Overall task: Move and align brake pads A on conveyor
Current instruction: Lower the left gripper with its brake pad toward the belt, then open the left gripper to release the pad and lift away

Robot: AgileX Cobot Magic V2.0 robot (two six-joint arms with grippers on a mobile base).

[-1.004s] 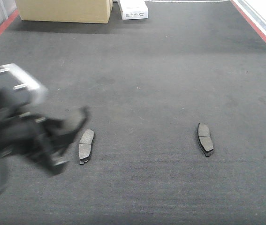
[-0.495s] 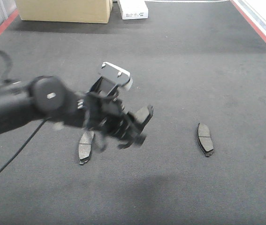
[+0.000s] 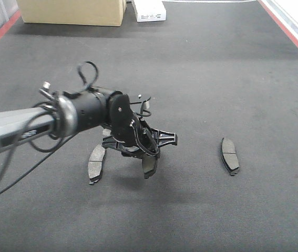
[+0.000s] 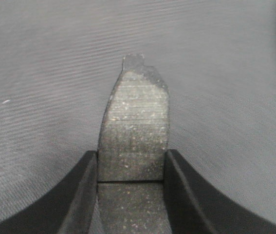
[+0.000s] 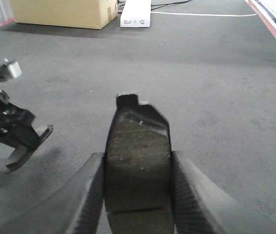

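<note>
Left tool (image 3: 147,152) now mid-belt, pad (image 3: 149,164) vertical

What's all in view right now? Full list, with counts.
brake pads on belt: 2, dark grey, lying flat and far apart, one left, one right
brake pad in left tool: 1, dark grey, between the fingers
brake pad in right tool: 1, dark grey, between the fingers
conveyor: 1, dark grey belt with red side edges
cardboard box: 1, tan, far end of belt, left
white box: 1, white, just right of the cardboard box
left tool: 1, black, shut on its pad, over the belt between the two lying pads
right tool: 1, black, shut on its pad, seen only from its own wrist camera
</note>
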